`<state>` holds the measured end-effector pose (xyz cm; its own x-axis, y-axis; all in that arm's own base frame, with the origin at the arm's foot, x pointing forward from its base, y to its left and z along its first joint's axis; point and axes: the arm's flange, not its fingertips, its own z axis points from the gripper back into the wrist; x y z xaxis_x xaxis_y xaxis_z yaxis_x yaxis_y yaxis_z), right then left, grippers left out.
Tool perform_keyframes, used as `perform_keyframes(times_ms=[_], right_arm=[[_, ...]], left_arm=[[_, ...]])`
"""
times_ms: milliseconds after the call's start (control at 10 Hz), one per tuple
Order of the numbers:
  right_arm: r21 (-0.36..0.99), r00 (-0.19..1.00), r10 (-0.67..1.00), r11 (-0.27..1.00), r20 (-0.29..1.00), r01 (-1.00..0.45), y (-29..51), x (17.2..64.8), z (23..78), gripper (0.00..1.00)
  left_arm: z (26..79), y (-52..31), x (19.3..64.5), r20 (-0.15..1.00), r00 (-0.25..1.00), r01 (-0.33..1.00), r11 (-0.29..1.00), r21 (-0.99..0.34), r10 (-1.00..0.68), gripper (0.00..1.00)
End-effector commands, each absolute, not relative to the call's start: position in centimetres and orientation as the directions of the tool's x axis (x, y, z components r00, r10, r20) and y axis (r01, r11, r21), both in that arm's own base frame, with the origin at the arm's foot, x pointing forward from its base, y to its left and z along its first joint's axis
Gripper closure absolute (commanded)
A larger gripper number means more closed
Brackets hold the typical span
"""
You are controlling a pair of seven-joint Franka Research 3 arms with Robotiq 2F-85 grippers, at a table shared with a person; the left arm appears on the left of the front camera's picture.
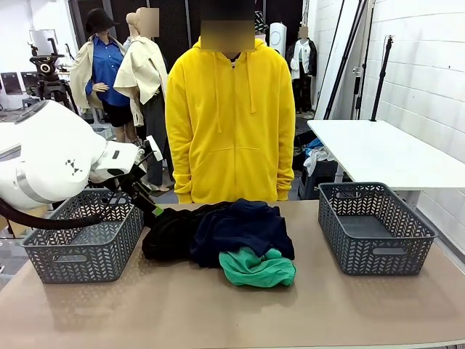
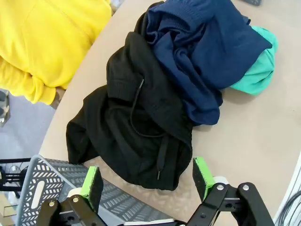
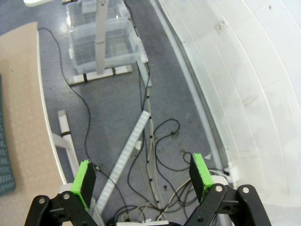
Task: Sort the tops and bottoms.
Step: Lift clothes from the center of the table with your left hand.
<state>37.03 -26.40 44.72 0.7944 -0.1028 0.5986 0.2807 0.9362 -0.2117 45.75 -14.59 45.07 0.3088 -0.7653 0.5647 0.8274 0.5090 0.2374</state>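
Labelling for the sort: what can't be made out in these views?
- Top or bottom: navy garment and green garment are bunched, front view; cuts folded under.
- Green garment, left wrist view: mostly under the navy one.
- Inside of left basket, front view: left arm covers part.
- Right pincer: its view faces the floor; where it hangs is unclear.

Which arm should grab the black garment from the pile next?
Left: the left gripper, open, hangs by the black garment; the right gripper looks down at floor beyond the table.
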Motion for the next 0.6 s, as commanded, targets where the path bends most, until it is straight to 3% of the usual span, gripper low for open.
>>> perform_keyframes(times_ms=[0, 200, 500], right_arm=[[-0.217, 0.8, -0.096, 0.937, 0.593, 0.273, -26.5, 37.0, 44.7, 0.0], [-0.217, 0.8, -0.096, 0.937, 0.593, 0.273, -26.5, 37.0, 44.7, 0.0], [-0.217, 0.8, -0.096, 0.937, 0.593, 0.273, -26.5, 37.0, 44.7, 0.0]], left_arm=[[46.3, -15.0, 45.5, 0.581, 0.308, 0.836, 0.505, 0.213, -0.754, 0.0], [44.1, -14.1, 46.3, 0.554, 0.301, 0.829, 0.5, 0.251, -0.776, 0.0], [41.3, -16.8, 50.8, 0.537, 0.306, 0.87, 0.46, 0.178, -0.786, 0.0]])
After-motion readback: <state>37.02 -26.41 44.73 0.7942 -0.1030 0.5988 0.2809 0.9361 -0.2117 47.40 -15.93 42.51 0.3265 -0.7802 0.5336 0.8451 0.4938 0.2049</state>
